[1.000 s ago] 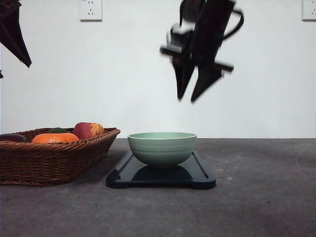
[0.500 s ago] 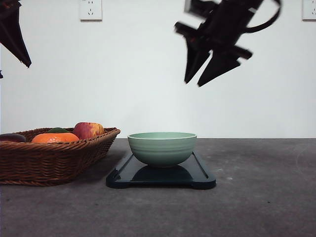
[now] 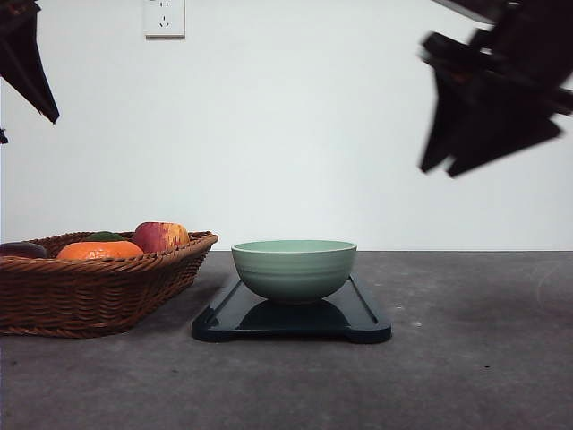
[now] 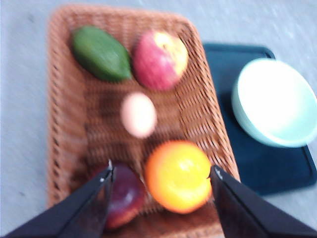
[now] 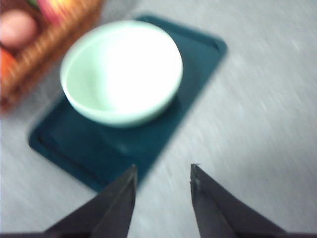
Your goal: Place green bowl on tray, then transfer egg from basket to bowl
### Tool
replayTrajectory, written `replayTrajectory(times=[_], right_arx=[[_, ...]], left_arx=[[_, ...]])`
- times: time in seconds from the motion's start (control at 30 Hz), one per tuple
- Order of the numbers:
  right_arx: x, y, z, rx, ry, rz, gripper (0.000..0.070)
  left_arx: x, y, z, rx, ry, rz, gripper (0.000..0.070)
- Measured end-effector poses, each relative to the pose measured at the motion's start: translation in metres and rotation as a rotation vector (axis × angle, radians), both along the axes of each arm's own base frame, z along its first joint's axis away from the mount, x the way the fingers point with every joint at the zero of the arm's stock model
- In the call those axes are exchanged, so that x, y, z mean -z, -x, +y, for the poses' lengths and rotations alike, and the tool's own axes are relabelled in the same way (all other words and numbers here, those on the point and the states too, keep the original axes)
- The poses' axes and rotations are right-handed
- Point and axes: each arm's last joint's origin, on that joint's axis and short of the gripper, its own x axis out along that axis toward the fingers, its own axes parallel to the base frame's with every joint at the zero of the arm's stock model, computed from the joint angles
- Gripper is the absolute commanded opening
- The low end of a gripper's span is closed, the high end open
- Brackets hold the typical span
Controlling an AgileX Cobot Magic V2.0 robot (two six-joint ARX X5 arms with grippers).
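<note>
Looking over a dark grey tabletop (image 3: pixel 466 376) with a plain white wall (image 3: pixel 269 134) behind it and a socket (image 3: pixel 165 17) up top. The bowl (image 3: pixel 294 268) sits on the tray (image 3: pixel 291 321) near the middle, and it's empty. Just left of the tray is the basket (image 3: pixel 98 287). From the left wrist view it holds the egg (image 4: pixel 138 114) in the middle, with an avocado (image 4: pixel 100 53), an apple (image 4: pixel 160 59), an orange (image 4: pixel 178 176) and a dark purple fruit (image 4: pixel 124 198) around it. Left pincer (image 4: pixel 161 173) hangs above the basket, jaws wide apart, holding nothing. Right pincer (image 5: pixel 162 173) is up high on the right, jaws a little apart, also holding nothing.
</note>
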Motion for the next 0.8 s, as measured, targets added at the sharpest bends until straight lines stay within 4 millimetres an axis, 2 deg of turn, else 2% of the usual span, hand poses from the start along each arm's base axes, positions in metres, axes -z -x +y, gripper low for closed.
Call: replayTrajectory(times=[0.13, 0.23, 0.37, 0.53, 0.6, 0.67, 0.8], right_arx=[[0.01, 0.021, -0.011, 0.003, -0.001, -0.005, 0.0214], [0.008, 0.031, -0.016, 0.018, 0.005, -0.02, 0.0214], [0.002, 0.036, -0.02, 0.038, 0.003, -0.055, 0.0213], [-0.001, 0.037, -0.02, 0.042, -0.003, -0.073, 0.0213], [-0.001, 0.037, -0.02, 0.042, -0.004, -0.074, 0.0213], [-0.001, 0.037, -0.02, 0.042, -0.004, -0.074, 0.0213], [-0.001, 0.037, -0.02, 0.042, -0.004, -0.075, 0.0213]], left_arx=[[0.001, 0.002, -0.008, 0.035, -0.003, 0.011, 0.0392], [0.0, -0.002, -0.013, 0.045, -0.018, 0.021, 0.0392], [-0.006, -0.016, -0.021, 0.052, -0.055, 0.067, 0.0392], [-0.015, -0.046, -0.032, 0.049, -0.112, 0.123, 0.0399], [-0.016, -0.062, -0.036, 0.041, -0.143, 0.145, 0.044], [-0.014, -0.077, -0.04, 0.036, -0.166, 0.169, 0.0466], [-0.004, -0.102, -0.046, 0.033, -0.187, 0.208, 0.0468]])
